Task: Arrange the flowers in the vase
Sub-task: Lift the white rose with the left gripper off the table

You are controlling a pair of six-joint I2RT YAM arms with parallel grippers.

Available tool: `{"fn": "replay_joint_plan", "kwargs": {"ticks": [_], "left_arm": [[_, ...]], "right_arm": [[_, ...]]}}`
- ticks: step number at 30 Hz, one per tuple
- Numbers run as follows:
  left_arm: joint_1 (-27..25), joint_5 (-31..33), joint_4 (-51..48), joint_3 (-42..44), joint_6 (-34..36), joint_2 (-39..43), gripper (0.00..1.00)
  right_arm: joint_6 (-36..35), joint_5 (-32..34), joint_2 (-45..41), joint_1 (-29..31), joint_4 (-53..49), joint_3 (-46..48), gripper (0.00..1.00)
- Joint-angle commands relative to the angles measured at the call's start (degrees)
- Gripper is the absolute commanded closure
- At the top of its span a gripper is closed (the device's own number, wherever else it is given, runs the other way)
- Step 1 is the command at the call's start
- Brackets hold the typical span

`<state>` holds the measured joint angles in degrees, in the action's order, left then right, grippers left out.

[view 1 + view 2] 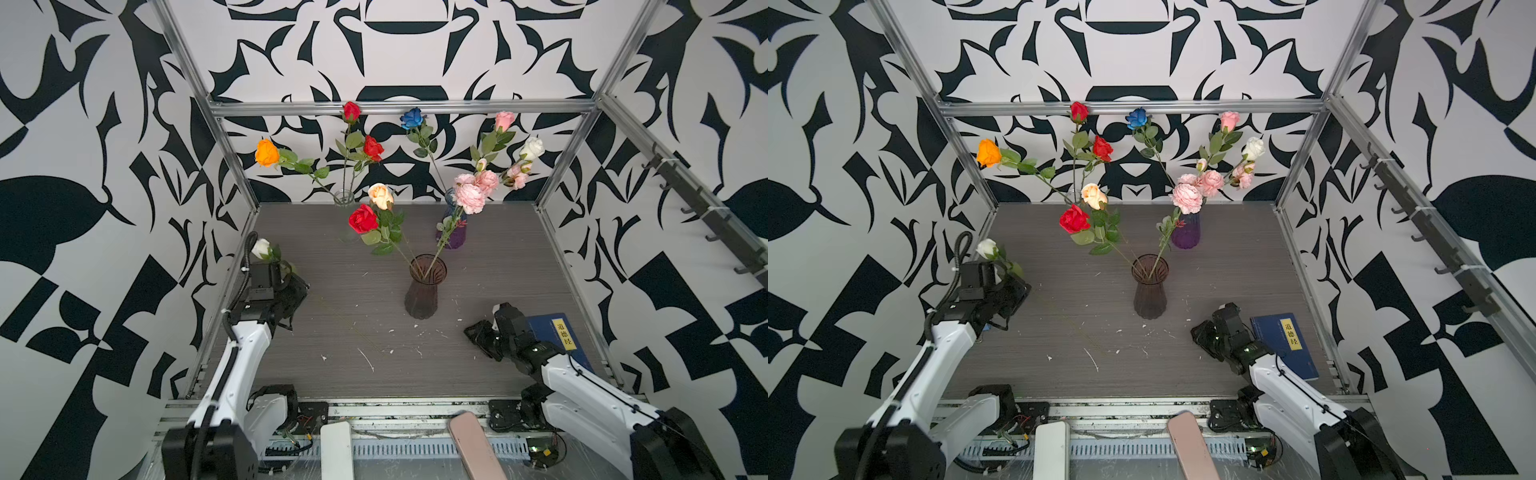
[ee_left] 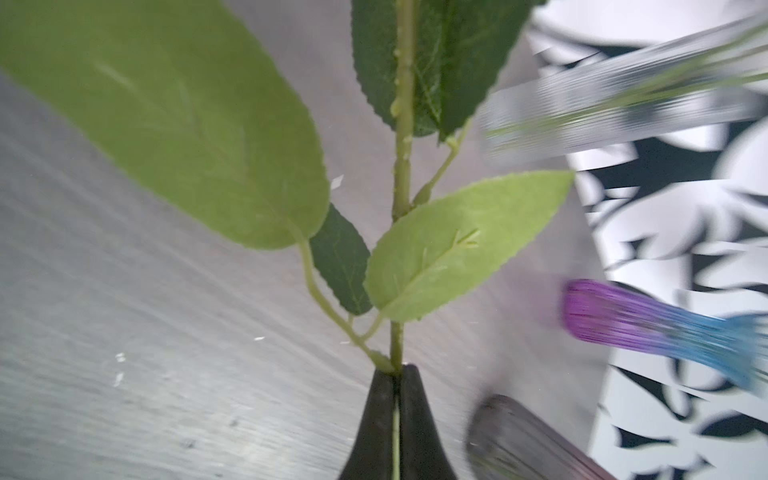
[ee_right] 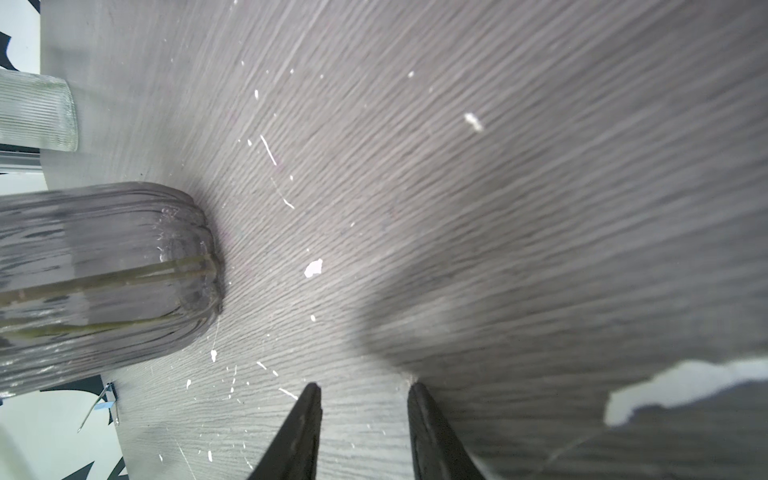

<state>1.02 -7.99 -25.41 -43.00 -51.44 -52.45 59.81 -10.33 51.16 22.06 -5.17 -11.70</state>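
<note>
In both top views a dark smoked-glass vase (image 1: 423,291) (image 1: 1150,291) stands mid-table. It holds a red rose (image 1: 363,219), a peach rose (image 1: 380,195) and pink ruffled blooms (image 1: 471,195). My left gripper (image 1: 296,289) (image 2: 397,370) is shut on the green stem (image 2: 403,124) of a white rose (image 1: 261,248) (image 1: 987,248), held up at the left edge, well left of the vase. Leaves (image 2: 457,245) fan out just beyond the fingertips. My right gripper (image 1: 478,332) (image 3: 363,388) is open and empty, low over the table to the right of the vase (image 3: 104,282).
A clear vase (image 1: 344,198) at the back holds orange and red roses. A purple-blue vase (image 1: 453,232) beside it holds blue, pink and white ones. A blue book (image 1: 557,336) lies by the right arm. White (image 1: 336,451) and pink (image 1: 473,444) flat objects lie on the front rail.
</note>
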Motion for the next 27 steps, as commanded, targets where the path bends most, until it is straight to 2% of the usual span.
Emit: {"fn": "replay_joint_plan", "kwargs": {"ticks": [1,3,7,11,15,19,23,27], "left_arm": [[0.17,-3.23,-1.32,-4.81,-2.0,4.7,1.0],[0.16,-4.74,-0.97,-6.72,-3.68,7.79,1.0],[-0.81,-5.57,8.03,-5.81,-7.57,15.96,1.0],[-1.86,-8.54,8.7,-10.74,-8.32,14.89,1.0],[-3.15,-8.8,14.42,-13.14,-10.77,14.79,1.0],[-5.21,-10.48,21.47,-15.69,-9.9,12.31,1.0],[-11.63,-8.18,25.98,-19.28,-4.02,8.8,1.0],[-22.61,-2.27,26.37,-24.4,5.52,4.23,1.0]], "right_arm": [[-0.57,0.24,1.49,-0.36,-2.39,0.16,0.61],[-0.63,0.22,1.66,-0.36,-2.39,0.19,0.61],[-0.54,0.46,1.11,-0.4,-2.65,0.37,0.61],[-0.32,0.75,0.3,-0.36,-3.17,0.56,0.61],[-0.35,0.88,0.47,-0.36,-3.03,0.54,0.61],[-0.31,0.75,1.17,-0.36,-2.66,0.4,0.61],[-0.31,0.69,1.23,-0.36,-2.57,0.52,0.61],[-0.32,0.66,1.14,-0.36,-2.48,0.5,0.61]]}}
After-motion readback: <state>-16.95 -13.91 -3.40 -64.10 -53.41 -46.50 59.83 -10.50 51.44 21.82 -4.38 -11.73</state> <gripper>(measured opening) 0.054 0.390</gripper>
